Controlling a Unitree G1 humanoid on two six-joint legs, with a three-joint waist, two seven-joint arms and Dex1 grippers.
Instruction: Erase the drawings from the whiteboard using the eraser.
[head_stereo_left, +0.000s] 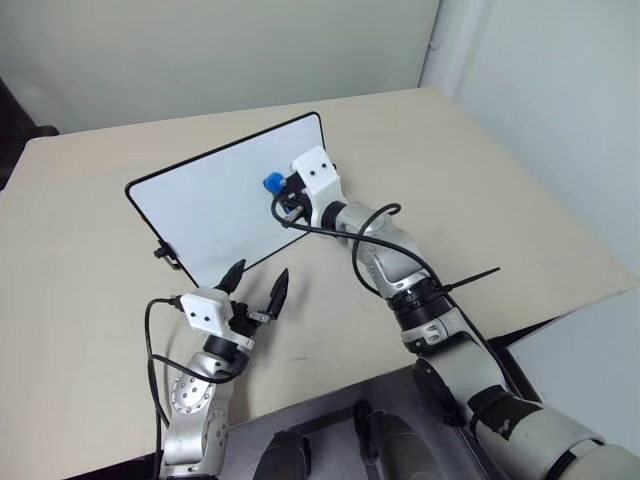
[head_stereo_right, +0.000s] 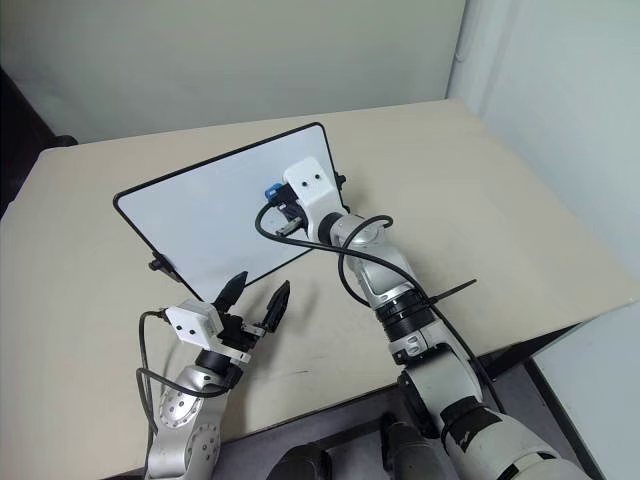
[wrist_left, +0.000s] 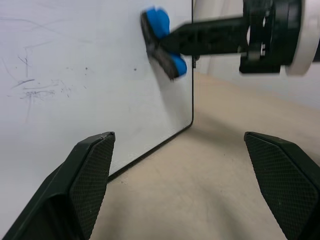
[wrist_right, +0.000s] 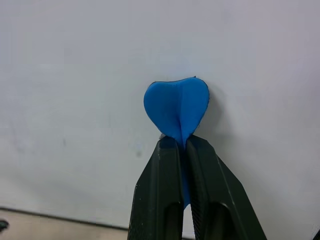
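Note:
The whiteboard (head_stereo_left: 205, 205) stands tilted on the beige table, its white face toward me. My right gripper (head_stereo_left: 283, 190) is shut on the blue eraser (head_stereo_left: 271, 183), which is squeezed between its fingers (wrist_right: 162, 170). The eraser (wrist_right: 176, 107) presses flat against the board's face near its right side. Lower down, my left gripper (head_stereo_left: 261, 270) stands open in front of the board's lower left corner, holding nothing. The drawings show as faint grey marks (wrist_left: 30, 90) on the board in the left wrist view.
The beige table (head_stereo_left: 480, 180) stretches right of the board and in front of it. Its front edge runs close to my arms. A black cable (head_stereo_left: 330, 232) loops beside my right wrist. Small black clip feet (head_stereo_left: 165, 255) hold the board's lower left.

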